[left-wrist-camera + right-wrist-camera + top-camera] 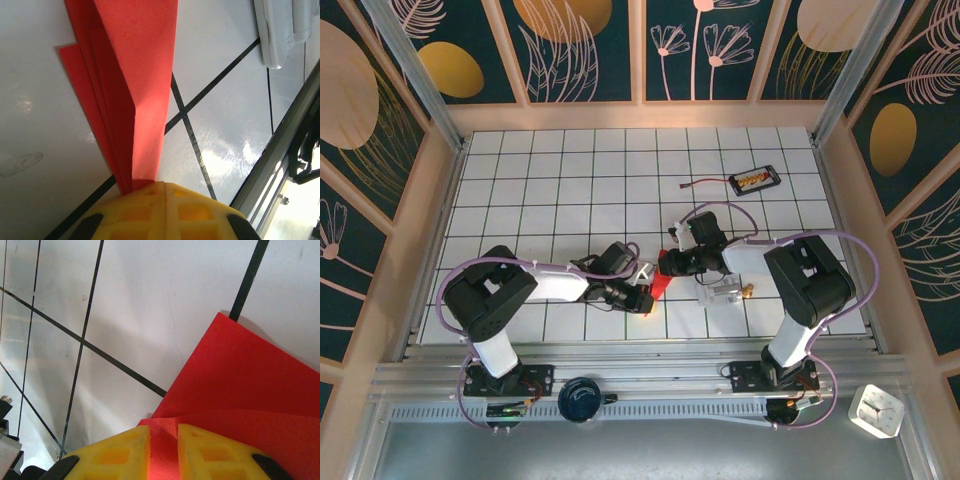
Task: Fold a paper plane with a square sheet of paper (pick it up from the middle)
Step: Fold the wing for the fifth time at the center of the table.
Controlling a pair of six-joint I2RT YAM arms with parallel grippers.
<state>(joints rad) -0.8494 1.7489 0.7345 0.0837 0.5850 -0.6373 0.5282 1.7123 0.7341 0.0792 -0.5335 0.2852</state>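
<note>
The red sheet of paper [662, 284] is folded into a narrow layered shape and hangs between my two grippers near the table's front middle. In the left wrist view the folded paper [135, 75] tapers down into my left gripper [165, 184], whose yellow fingers are pressed together on its narrow end. In the right wrist view a wider flap of the paper [250, 385] spreads over the white tiles. Its near edge runs into the gap between the fingers of my right gripper [163, 432], which stand part open around it. From above, the left gripper [642, 300] and the right gripper [670, 263] stand close together.
A small black tray with a cable [754, 180] lies at the back right. A clear plastic piece [720, 290] sits just right of the right gripper. The metal rail [640, 375] runs along the table's front edge, with a white object [876, 410] beyond its right end.
</note>
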